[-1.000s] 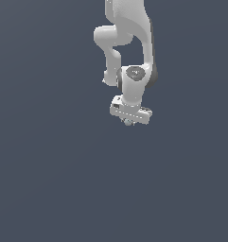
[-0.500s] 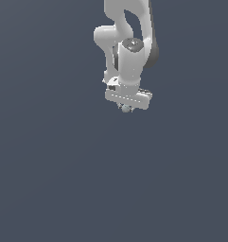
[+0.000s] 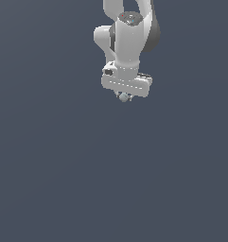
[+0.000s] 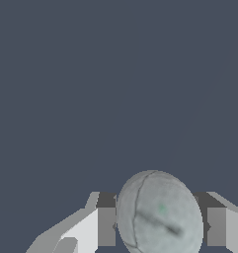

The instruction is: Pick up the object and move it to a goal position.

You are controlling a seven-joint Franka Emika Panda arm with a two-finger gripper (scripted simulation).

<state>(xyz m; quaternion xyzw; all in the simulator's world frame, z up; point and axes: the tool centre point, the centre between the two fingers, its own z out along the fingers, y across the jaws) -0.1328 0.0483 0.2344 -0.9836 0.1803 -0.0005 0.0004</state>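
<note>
Upper centre of the exterior view: white gripper (image 3: 125,97) hangs from the arm, fingers (image 4: 106,226) clamped on the pale grey ball (image 3: 124,97); no readable labels or writing anywhere.

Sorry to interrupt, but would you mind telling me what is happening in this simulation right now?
A single white Panda arm is carrying a small pale grey ball. The hand has its fingers closed on either side of the ball, which peeks out just below it in the exterior view. Over the last second the arm has drawn back toward the upper part of the exterior view, taking the ball with it. No goal marker is visible, so how far it has left to go cannot be told.
</note>
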